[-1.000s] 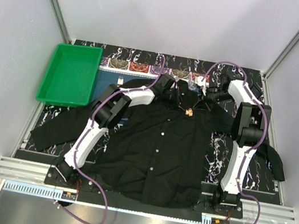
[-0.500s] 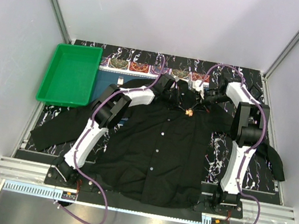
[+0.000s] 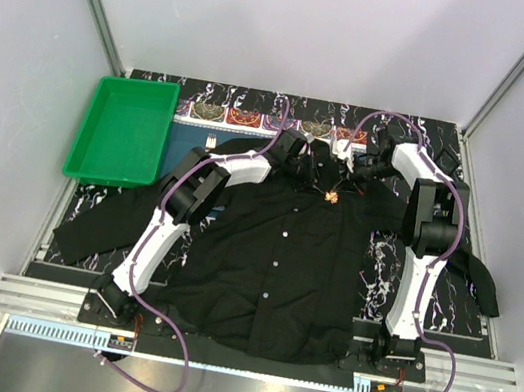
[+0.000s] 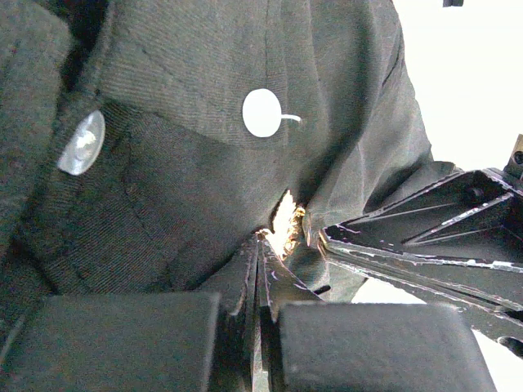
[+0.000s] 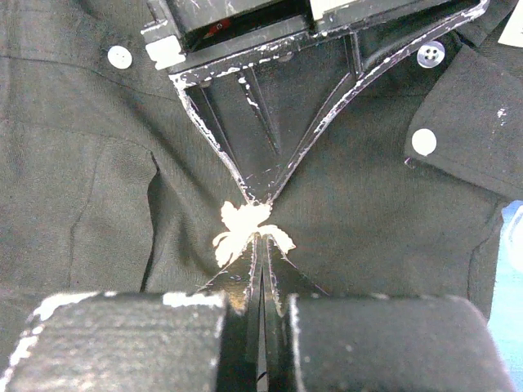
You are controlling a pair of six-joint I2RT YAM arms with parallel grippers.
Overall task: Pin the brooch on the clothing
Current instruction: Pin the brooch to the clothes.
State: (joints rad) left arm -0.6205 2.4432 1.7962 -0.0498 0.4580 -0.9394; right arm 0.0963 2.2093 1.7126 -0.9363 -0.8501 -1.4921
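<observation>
Seen from above, the black shirt (image 3: 271, 259) lies spread on the tabletop (image 3: 384, 263). The brooch (image 3: 332, 196) sits on its chest towards the far end, and the left fingers (image 3: 318, 179) and right fingers (image 3: 349, 183) meet over it. The left wrist view shows its own fingers clenched, tips at the brooch (image 4: 286, 230) amid bunched cloth. The right wrist view shows its fingers clenched too, tips touching the brooch (image 5: 243, 229); whether either truly grips it I cannot tell. If the clasp is unfastened, pulling apart could drag the pin out or snag the cloth.
</observation>
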